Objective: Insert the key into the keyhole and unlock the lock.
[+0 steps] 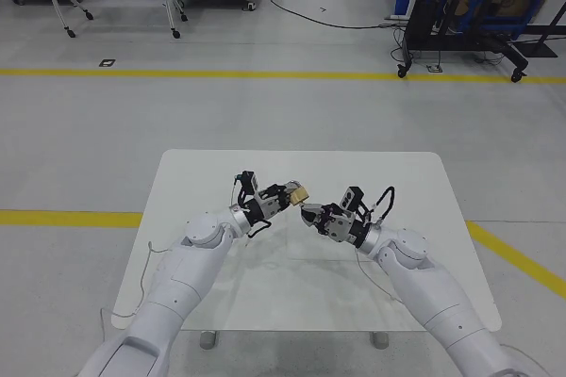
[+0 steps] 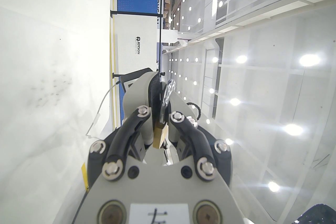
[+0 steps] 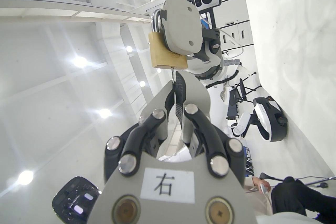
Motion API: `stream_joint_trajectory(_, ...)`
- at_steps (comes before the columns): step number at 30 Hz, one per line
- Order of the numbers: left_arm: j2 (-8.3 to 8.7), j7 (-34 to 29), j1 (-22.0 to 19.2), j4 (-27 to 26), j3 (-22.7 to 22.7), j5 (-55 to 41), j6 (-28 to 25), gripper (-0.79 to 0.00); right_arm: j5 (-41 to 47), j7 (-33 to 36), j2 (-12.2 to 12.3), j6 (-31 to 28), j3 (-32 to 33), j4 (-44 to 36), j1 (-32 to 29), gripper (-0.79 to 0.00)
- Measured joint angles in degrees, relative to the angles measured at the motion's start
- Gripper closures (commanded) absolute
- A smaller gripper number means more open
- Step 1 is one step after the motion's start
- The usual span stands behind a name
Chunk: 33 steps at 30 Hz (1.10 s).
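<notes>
Padlock (image 3: 164,53), brass with a silver shackle (image 2: 168,92), hangs in the air above the middle of the white table (image 1: 406,179), clamped in my left gripper (image 1: 286,196). My left fingers are closed on it from both sides. Seen from my left wrist, the brass body sits deep between the fingers, near the palm, and the shackle runs out along them toward the tips. Seen from my right wrist, a corner of the body and its flat end face, the one opposite the shackle, stick out beside my left finger and face my right gripper (image 3: 178,83).

My right gripper is just beside the left one, and the two point at each other over the table. Its fingers are pinched together on the key (image 3: 172,76). The thin metal blade sticks out past the fingertips and crosses the short gap, and its tip touches the end face of the padlock. Whether the tip has gone into the body I cannot tell.
</notes>
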Motion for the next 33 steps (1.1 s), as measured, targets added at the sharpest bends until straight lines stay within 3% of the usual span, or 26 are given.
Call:
stream_joint_trajectory(22, 0.13, 2.3, 0.4, -1.6, -0.2, 3.7, -4.7, 0.0, 24.1, 10.5, -2.6, 14.9, -0.4, 10.5, 3.1, 0.0)
stream_joint_trajectory(23, 0.14, 2.4, 0.5, -1.7, -0.2, 3.8, -4.7, 0.0, 23.7, 10.5, -2.7, 14.6, -0.4, 11.0, 3.4, -0.228)
stream_joint_trajectory(25, 0.17, 2.7, 0.6, -1.8, -0.3, 3.9, -4.7, 0.0, 22.5, 10.6, -2.7, 13.7, -0.6, 11.4, 3.8, -0.61)
stream_joint_trajectory(26, 0.19, 3.1, 0.7, -1.9, -0.4, 4.1, -4.7, 0.0, 21.4, 10.7, -2.7, 12.8, -0.6, 11.5, 3.9, -0.72)
stream_joint_trajectory(28, 0.28, 4.3, 0.7, -2.0, -0.4, 5.2, -4.7, 0.0, 19.2, 10.5, -2.6, 11.0, -0.5, 11.4, 4.1, -0.785)
stream_joint_trajectory(33, 0.7, 11.6, 0.5, -3.5, 1.9, 18.6, -4.5, 0.0, 14.9, 9.2, -1.9, 6.7, 1.8, 11.6, 3.8, -0.785)
